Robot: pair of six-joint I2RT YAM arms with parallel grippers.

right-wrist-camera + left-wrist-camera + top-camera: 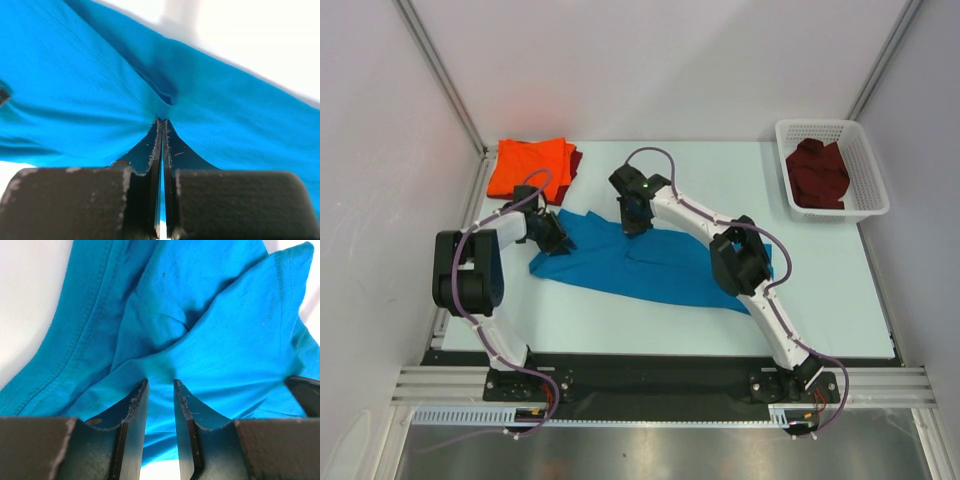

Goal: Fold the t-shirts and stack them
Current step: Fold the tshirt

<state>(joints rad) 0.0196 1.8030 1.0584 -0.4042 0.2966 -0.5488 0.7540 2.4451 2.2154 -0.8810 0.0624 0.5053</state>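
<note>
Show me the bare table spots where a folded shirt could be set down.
Free: the back strip of the table between the orange t-shirt and the basket; the right side between the blue t-shirt and the basket; the near strip in front of the blue t-shirt. Crowded: the left, where the left arm meets both shirts.

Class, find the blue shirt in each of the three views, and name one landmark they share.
Top external: blue shirt spread across mid-table, left gripper at its left end and right gripper at its far edge.
Left wrist: blue shirt fills most of the picture, bunched at the left gripper.
Right wrist: blue shirt runs across the picture, pinched in the right gripper.
Shared landmark: the pale table, upper left in the left wrist view, upper right in the right wrist view.
</note>
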